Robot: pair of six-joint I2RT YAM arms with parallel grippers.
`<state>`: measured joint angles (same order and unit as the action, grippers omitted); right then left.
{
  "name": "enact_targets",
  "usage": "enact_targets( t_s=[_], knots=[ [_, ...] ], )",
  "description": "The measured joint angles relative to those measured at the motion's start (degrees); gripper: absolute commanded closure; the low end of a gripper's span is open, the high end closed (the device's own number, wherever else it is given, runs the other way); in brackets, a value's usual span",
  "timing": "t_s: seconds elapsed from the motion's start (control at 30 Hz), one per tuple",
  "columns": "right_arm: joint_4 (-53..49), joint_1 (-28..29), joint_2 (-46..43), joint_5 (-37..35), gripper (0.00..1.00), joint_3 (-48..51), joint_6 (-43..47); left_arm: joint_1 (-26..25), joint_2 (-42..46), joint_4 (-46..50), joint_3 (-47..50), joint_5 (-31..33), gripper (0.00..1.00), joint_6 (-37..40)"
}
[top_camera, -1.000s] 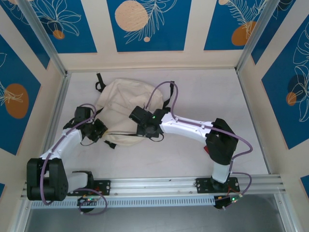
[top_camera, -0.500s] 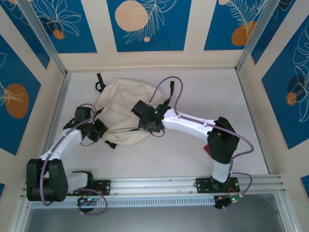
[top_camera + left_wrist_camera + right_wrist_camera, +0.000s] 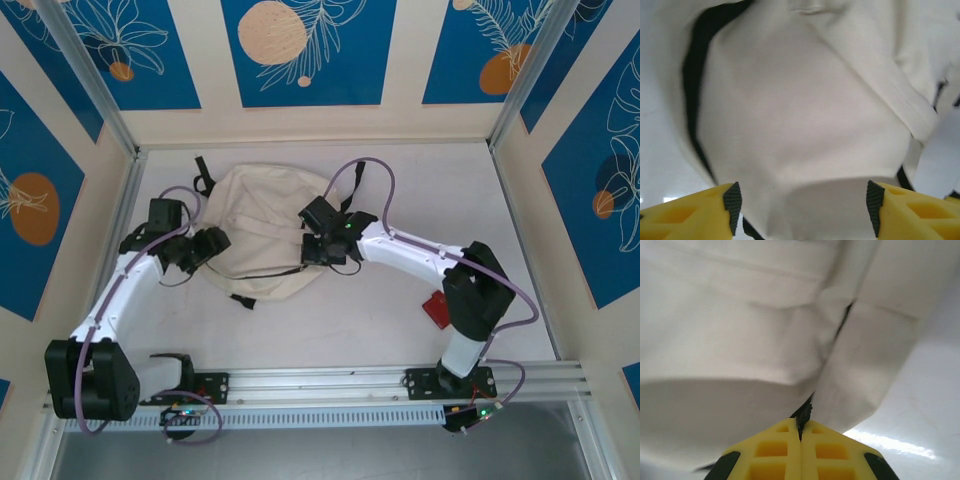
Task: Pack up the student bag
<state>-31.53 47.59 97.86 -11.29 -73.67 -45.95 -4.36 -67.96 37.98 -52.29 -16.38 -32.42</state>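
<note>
1. The white table (image 3: 420,190) sits boxed in by cream walls with blue panels (image 3: 305,50) painted with orange discs and leaf outlines.
2. The student bag (image 3: 262,225) lies slumped on the far left-centre of the table, cream canvas up, with black straps (image 3: 204,172) trailing off its far-left corner.
3. The left gripper (image 3: 212,246) is at the bag's left edge. Seen from its wrist, the left gripper (image 3: 800,200) is spread wide, with canvas bulging between the yellow fingers (image 3: 700,212).
4. The right gripper (image 3: 318,250) is on the bag's right side. In its wrist view, the right gripper (image 3: 801,421) is pressed together, nipping a small black bit at the bag's dark seam.
5. A small red object (image 3: 437,308) lies flat on the table, just beside the right arm's elbow and well apart from the bag.
</note>
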Motion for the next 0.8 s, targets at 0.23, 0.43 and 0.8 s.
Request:
enact_targets(
  t_s=[0.23,0.43,0.8],
  knots=[
    [7.7,-0.7,-3.1,13.0,1.00,5.5,2.3,-14.1,-1.9,-0.5,-2.1,-1.4,0.27,8.2],
    [9.6,-2.3,-3.1,16.1,1.00,8.1,1.5,-21.9,-5.3,-3.0,-1.2,-1.6,0.29,13.1],
    [10.2,-5.7,-3.2,17.6,1.00,9.2,-1.0,-30.8,-8.0,-9.5,5.6,2.2,0.38,18.5]
  ],
)
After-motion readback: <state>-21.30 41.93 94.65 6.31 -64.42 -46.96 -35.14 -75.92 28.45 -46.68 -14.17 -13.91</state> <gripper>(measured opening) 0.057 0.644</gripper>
